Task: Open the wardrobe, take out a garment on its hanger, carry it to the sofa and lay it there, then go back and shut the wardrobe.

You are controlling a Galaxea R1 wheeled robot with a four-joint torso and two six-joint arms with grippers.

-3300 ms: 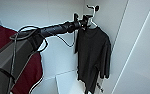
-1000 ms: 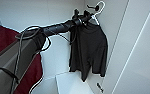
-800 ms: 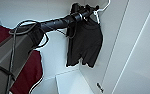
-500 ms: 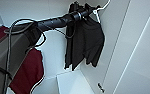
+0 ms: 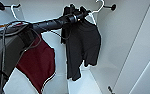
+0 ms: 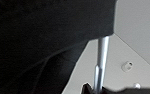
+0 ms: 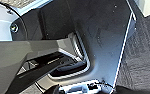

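The wardrobe [image 5: 131, 37] stands open and I look into its white inside. The garment [image 5: 81, 47], dark and long-sleeved, hangs from the white hanger [image 5: 99, 7], whose curved hook points up near the top right. My left arm reaches in from the left, and my left gripper [image 5: 82, 13] is shut on the hanger at the garment's collar. In the left wrist view the garment [image 6: 41, 37] looms close, and a pale bar of the hanger [image 6: 102, 57] runs down into my left gripper [image 6: 96, 88]. The sofa is out of view.
A maroon jacket [image 5: 38, 62] with white trim hangs to the left on its own white hanger [image 5: 14, 11], close under my arm. Black rail fittings [image 5: 113, 7] sit high on the back wall. An open door [image 5: 146, 62] flanks the right. Grey carpet [image 7: 143, 57] lies below.
The whole picture has shifted, so more of the maroon jacket shows at the left. The garment has swung a little on its hanger and my left gripper has now taken hold.
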